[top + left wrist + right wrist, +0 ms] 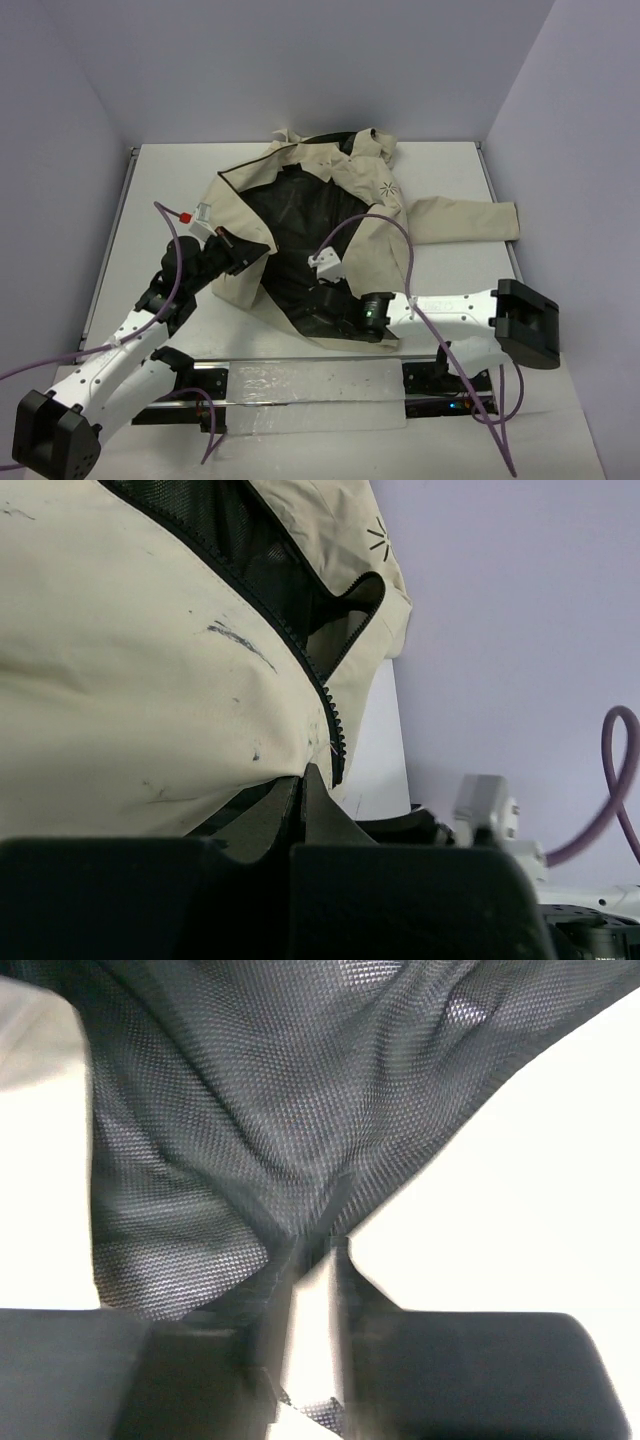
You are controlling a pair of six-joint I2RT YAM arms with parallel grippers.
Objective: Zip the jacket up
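Note:
The beige jacket [370,215] lies spread open on the white table [160,180], its black mesh lining [300,230] facing up and its star logo [388,190] on the right chest. My left gripper [245,250] is shut on the lower edge of the jacket's left flap. In the left wrist view, that gripper [300,780] pinches the beige cloth [130,660] beside the dark zipper teeth [335,730]. My right gripper [335,298] is at the jacket's bottom hem. In its wrist view its jaws [318,1250] stand slightly apart, blurred, with a fold of lining [250,1090] at the tips.
The jacket's right sleeve [470,220] stretches toward the table's right edge. A metal rail [300,385] with a clear plate runs between the arm bases at the near edge. Purple cables [390,225] loop over the jacket. Grey walls close in the back and sides.

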